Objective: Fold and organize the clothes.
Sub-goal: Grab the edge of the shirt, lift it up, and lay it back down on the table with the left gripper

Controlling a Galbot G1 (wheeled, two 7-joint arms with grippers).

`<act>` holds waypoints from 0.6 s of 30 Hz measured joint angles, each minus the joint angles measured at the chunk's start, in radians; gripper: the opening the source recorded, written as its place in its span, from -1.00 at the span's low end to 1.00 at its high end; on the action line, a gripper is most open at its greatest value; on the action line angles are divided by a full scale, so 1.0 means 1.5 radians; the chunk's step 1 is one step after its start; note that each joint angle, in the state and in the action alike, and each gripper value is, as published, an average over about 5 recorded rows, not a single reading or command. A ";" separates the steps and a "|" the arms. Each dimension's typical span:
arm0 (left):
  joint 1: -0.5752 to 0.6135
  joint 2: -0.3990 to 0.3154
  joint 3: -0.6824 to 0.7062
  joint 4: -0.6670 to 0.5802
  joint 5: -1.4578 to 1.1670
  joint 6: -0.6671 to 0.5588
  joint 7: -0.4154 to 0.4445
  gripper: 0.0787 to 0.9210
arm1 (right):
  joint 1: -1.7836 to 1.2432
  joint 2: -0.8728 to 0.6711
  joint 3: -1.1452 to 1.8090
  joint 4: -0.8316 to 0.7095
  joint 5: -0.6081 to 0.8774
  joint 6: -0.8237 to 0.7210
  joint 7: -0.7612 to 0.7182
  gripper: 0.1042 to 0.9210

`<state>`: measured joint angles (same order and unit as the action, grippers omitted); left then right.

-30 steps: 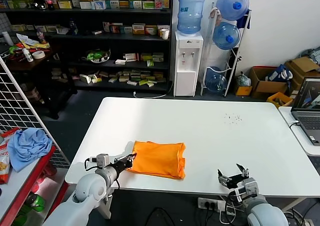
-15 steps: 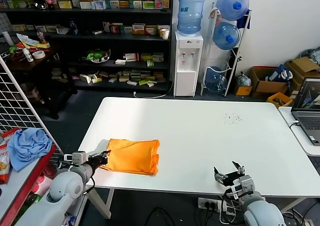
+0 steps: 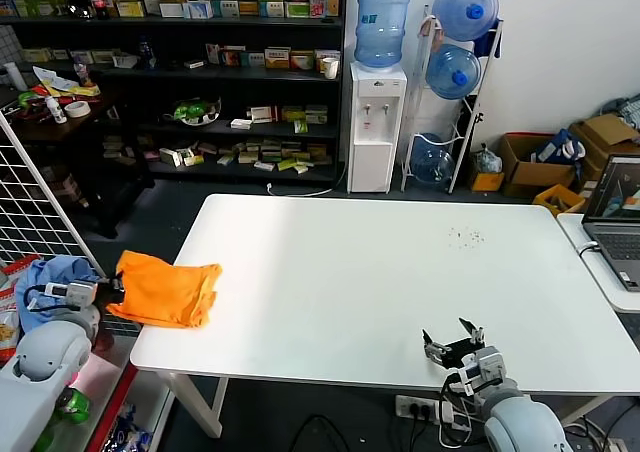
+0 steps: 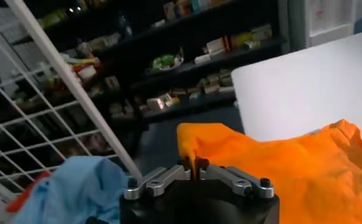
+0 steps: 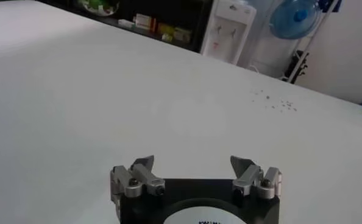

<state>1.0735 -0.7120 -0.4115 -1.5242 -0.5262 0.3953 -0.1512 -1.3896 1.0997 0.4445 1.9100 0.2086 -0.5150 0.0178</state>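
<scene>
The folded orange T-shirt [image 3: 165, 292] hangs over the table's left front corner, partly off the white table [image 3: 380, 272]. My left gripper [image 3: 108, 290] is shut on the shirt's left edge, just beyond the table's left side. In the left wrist view the fingers pinch a fold of the orange T-shirt [image 4: 278, 164] at the left gripper [image 4: 195, 167]. My right gripper [image 3: 452, 344] is open and empty over the table's front edge at the right; it also shows in the right wrist view [image 5: 193, 169].
A light blue cloth [image 3: 45, 277] lies on the red shelf in front of a white wire grid [image 3: 40, 212] at the left, close to my left gripper. A laptop [image 3: 618, 212] stands at the far right. Shelves and water bottles fill the background.
My left gripper has dragged the folded orange shirt leftward across the table, from the front middle to the left corner and partly off it. The right gripper has shifted slightly.
</scene>
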 measured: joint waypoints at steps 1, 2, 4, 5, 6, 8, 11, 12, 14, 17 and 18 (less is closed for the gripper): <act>-0.003 0.008 -0.001 0.007 0.010 -0.006 0.001 -0.88 | 0.000 0.000 0.000 0.000 0.000 0.000 0.000 0.76; -0.006 0.015 -0.002 0.014 0.020 -0.011 0.002 -0.88 | 0.000 0.000 0.000 0.000 0.000 0.001 0.000 0.76; -0.012 0.029 -0.003 0.025 0.036 -0.021 0.003 -0.88 | -0.001 0.000 0.000 0.000 0.000 0.001 0.000 0.76; -0.015 0.036 -0.003 0.030 0.043 -0.025 0.003 -0.88 | -0.001 0.000 0.000 0.000 0.000 0.002 0.000 0.76; -0.018 0.043 -0.003 0.034 0.050 -0.029 0.004 -0.88 | -0.002 0.001 0.000 0.000 0.000 0.003 0.000 0.76; -0.024 0.056 -0.002 0.040 0.062 -0.036 0.004 -0.88 | -0.003 0.003 0.000 0.000 -0.001 0.004 0.000 0.76; -0.033 0.072 0.002 0.050 0.078 -0.045 0.005 -0.88 | -0.006 0.005 0.001 0.000 -0.002 0.007 -0.001 0.76; -0.035 0.076 0.004 0.053 0.082 -0.048 0.005 -0.88 | -0.006 0.006 0.001 0.000 -0.003 0.008 -0.001 0.76; -0.038 0.082 0.008 0.055 0.089 -0.051 0.005 -0.88 | -0.008 0.007 0.002 0.000 -0.004 0.009 -0.002 0.76; -0.038 0.085 0.015 0.052 0.095 -0.052 0.001 -0.88 | -0.012 0.010 0.003 0.001 -0.007 0.010 -0.002 0.76; -0.037 0.085 0.018 0.049 0.097 -0.051 -0.001 -0.88 | -0.013 0.011 0.003 0.001 -0.008 0.011 -0.002 0.76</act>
<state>1.0181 -0.5845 -0.3850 -1.4507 -0.3804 0.3189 -0.1525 -1.4098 1.1161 0.4496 1.9119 0.1961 -0.4992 0.0149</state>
